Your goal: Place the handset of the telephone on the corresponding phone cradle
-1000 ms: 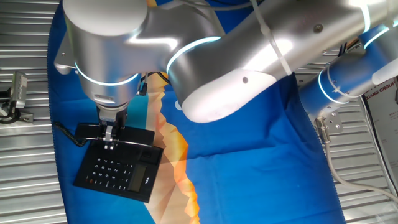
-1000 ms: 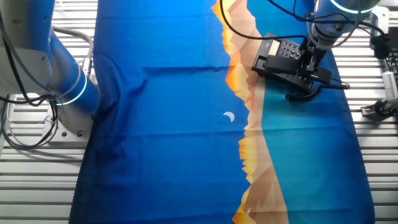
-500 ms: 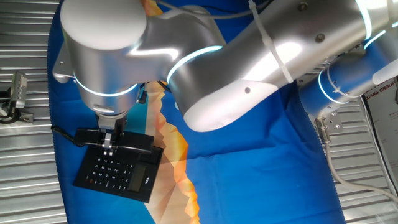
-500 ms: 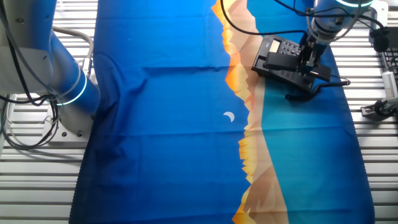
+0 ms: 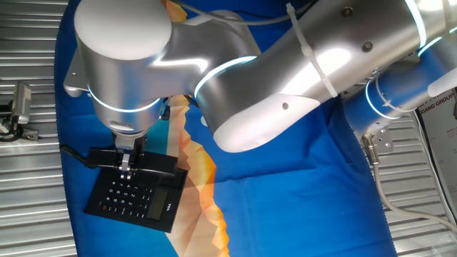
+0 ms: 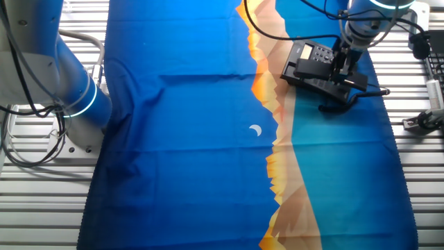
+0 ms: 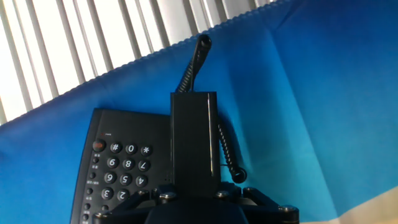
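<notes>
Handset (image 7: 194,140) pinched in the pincer (image 7: 193,194), above the phone cradle (image 7: 163,149).

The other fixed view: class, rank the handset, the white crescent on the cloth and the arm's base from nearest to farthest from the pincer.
1. handset, directly at the pincer.
2. white crescent, mid-cloth.
3. arm's base, far left.

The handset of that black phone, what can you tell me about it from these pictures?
The handset is a long, narrow black bar, plastic by the look of it, with flat faces and square ends. A black coiled cord leaves its far end and loops back along its side. The gripper has it between its fingers near the middle. It lies roughly level along the edge of the phone base, beside the number keys. Whether it is fully seated in the cradle cannot be told.
</notes>
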`<act>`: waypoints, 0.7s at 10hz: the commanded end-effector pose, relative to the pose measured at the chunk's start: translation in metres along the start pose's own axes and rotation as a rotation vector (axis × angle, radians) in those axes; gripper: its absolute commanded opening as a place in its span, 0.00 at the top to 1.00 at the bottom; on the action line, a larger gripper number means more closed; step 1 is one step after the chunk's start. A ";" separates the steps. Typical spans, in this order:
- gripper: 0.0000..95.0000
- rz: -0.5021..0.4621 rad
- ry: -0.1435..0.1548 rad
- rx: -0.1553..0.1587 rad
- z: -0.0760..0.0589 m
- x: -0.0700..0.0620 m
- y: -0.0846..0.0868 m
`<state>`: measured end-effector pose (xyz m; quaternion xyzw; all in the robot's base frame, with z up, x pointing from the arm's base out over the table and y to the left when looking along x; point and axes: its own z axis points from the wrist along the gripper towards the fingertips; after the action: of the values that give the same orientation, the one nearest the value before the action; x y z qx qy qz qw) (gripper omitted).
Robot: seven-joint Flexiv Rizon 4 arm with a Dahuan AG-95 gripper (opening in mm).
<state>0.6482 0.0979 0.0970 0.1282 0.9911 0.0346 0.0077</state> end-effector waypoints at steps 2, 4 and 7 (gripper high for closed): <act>1.00 0.001 -0.005 0.011 0.004 0.005 -0.002; 1.00 0.001 -0.005 0.010 0.006 0.009 -0.003; 1.00 0.001 -0.001 0.006 0.006 0.010 -0.003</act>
<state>0.6377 0.0986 0.0907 0.1289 0.9911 0.0326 0.0077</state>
